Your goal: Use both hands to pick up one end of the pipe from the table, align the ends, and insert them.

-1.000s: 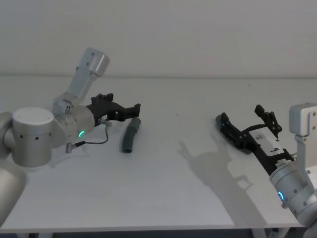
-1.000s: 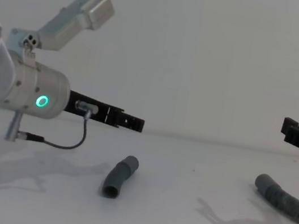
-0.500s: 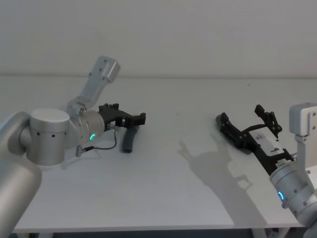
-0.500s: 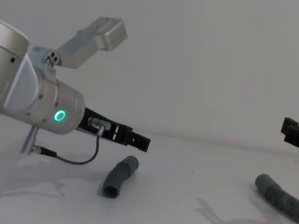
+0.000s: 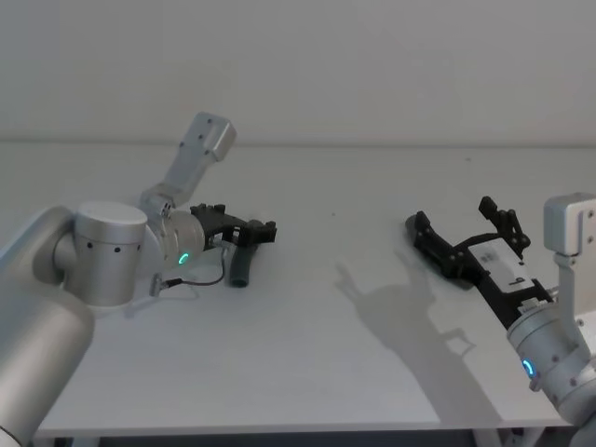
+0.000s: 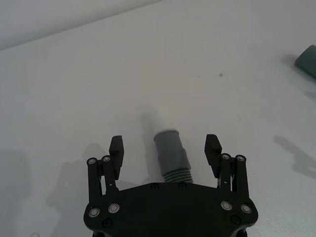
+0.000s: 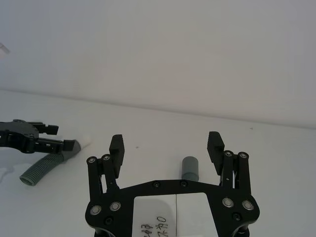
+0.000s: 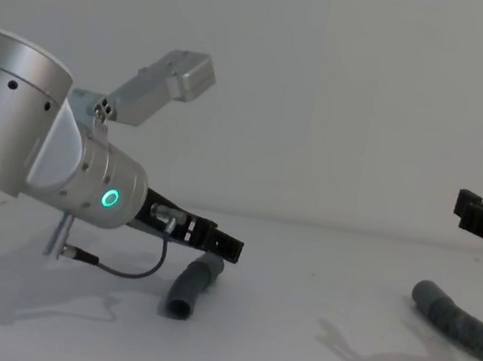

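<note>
Left gripper (image 6: pixel 164 144) sits low over the short stub (image 8: pixel 189 289), jaws wide. One finger is on each side of the stub's smooth cuff, not touching it. We judge it is placed there so that closing grabs the stub just behind its white tip (image 7: pixel 83 142) and leaves that tip free for insertion. The stub lies flat on the table (image 5: pixel 307 354).

Long hose (image 8: pixel 452 318) lies well apart from the stub, on the robot's right, with its cuff end nearest the stub. Right gripper (image 7: pixel 166 144) hangs on that same far side of the stub, also spread wide and holding nothing. We think it is waiting for its own pickup.

Against a second ago, the left gripper has dropped and pushed forward. It was hovering higher over the stub's far end; now it brackets the cuff near table level. The stub has not shifted, and the right gripper and long hose look unchanged. No grasp yet, so alignment is some way off.
</note>
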